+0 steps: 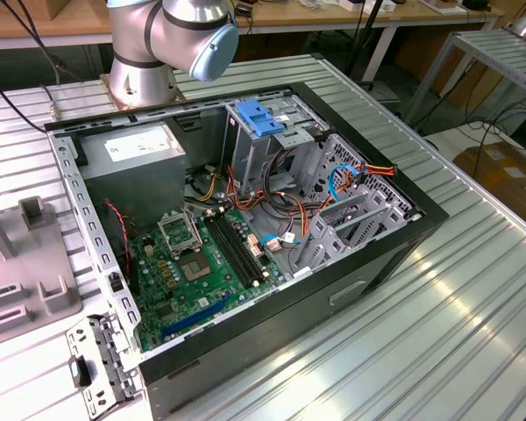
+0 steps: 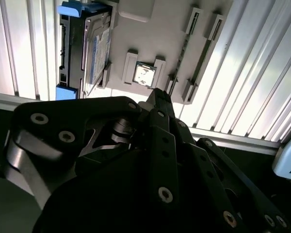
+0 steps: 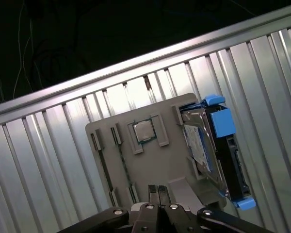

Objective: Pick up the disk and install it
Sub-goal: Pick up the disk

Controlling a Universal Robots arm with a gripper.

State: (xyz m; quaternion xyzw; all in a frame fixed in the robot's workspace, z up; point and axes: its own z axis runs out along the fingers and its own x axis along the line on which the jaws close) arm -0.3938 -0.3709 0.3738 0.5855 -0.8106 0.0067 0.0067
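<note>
Ribbed metal table [image 1: 456,324] under open computer case [image 1: 272,326], grey fixture [image 1: 60,303]

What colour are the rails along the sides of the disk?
Blue rails on the disk; the first wrist view shows them best.

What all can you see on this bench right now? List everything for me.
disk: one, silver-grey with blue rails, standing on edge in the holder plate
holder plate: one, grey, on the table
processor chip: one, silver, in a pocket of the holder plate
computer case: one, black, open, on the table
power supply box: one, grey with white sticker, inside the case
motherboard: one, green, case floor
clip: one, light blue, atop the drive cage
cables: one bundle, mixed colours, inside the case
table: one, silver, ribbed
arm: one, grey, based behind the case
hand: one, black, shut and empty, at the holder plate's edge
</note>
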